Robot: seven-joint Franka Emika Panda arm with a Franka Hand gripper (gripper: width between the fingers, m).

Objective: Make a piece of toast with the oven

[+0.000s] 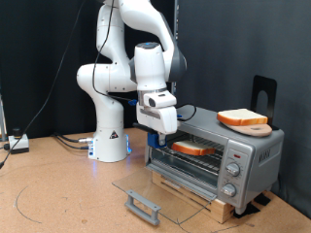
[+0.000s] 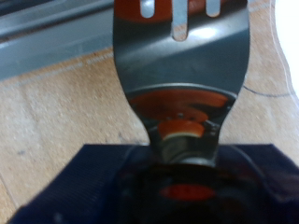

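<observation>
One tan, orange-crusted piece of toast (image 1: pixel 194 149)

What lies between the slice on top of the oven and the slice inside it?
In the exterior view, the wooden board and the oven's grey top panel separate the upper slice from the slice inside.

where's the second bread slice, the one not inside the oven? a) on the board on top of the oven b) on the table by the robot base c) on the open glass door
a: the slice lies on the board atop the oven, while the other slice sits on the rack inside.
</observation>
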